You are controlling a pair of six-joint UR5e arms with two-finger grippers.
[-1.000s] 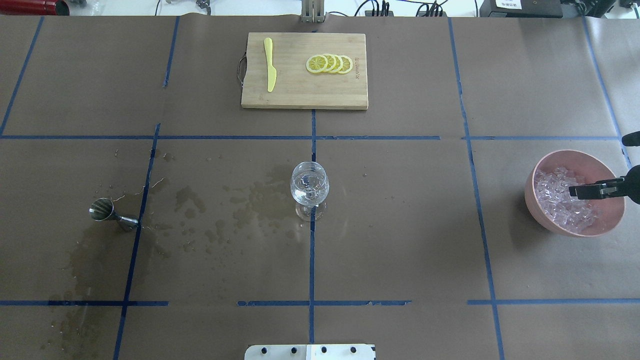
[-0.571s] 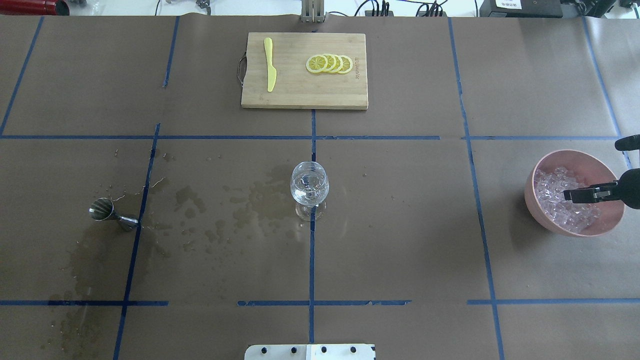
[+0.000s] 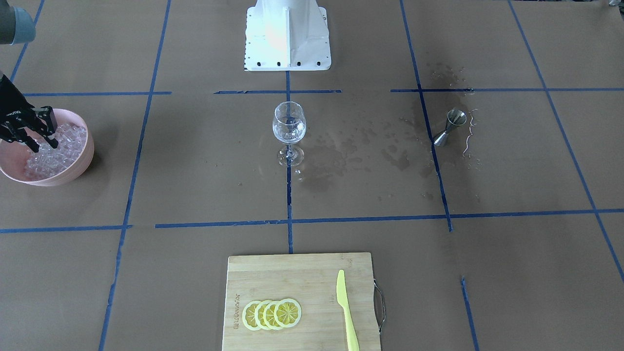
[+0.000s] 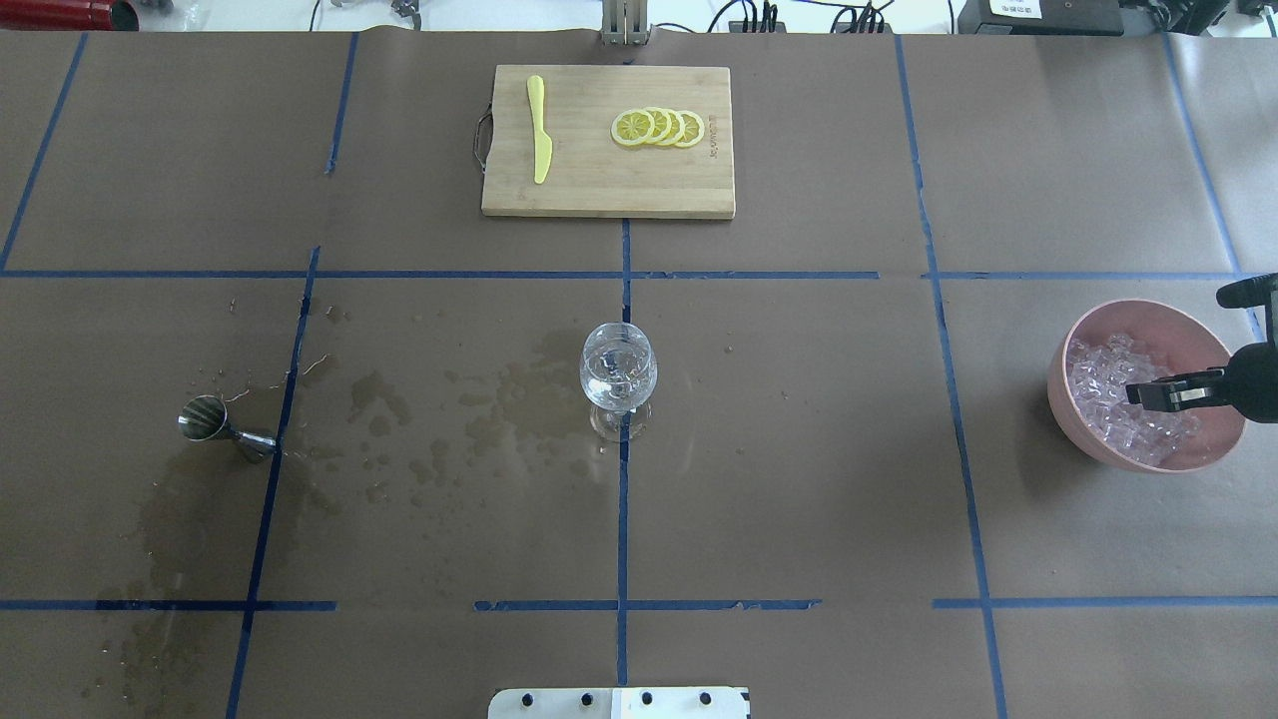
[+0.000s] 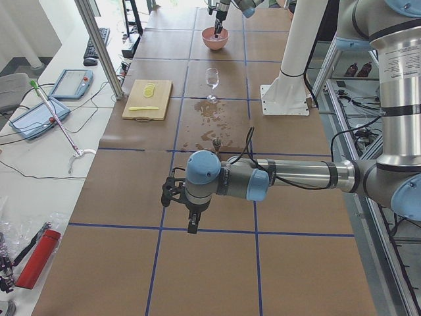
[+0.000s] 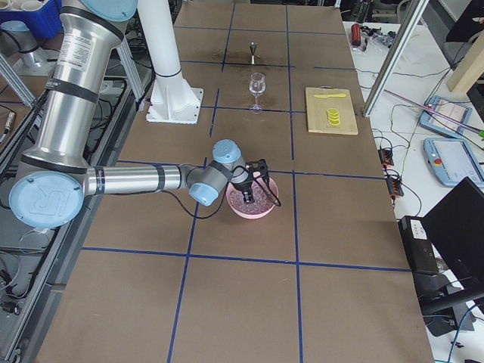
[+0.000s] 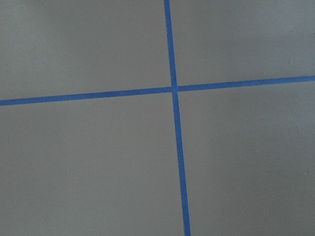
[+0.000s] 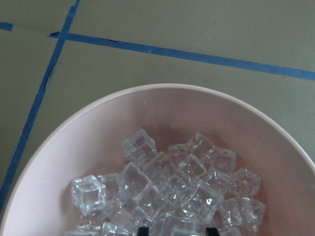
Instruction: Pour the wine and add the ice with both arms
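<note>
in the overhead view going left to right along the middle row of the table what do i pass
metal jigger → wine glass → pink bowl holding the ice. The right gripper sits over the bowl, so it gets no place of its own.

R gripper (image 4: 1134, 392) has edged further in over the ice (image 4: 1098, 384): tip now slightly more to view's left & nearer the robot than 1 s ago. From above it looks shorter, i.e. pitched steeper down. Wrist (image 4: 1256, 384) behind it shows bigger, now over the bowl (image 4: 1073, 345) rim. Black arm part (image 4: 1244, 293) at far R edge has slid inward too. Finger gap change: can't tell.
</note>
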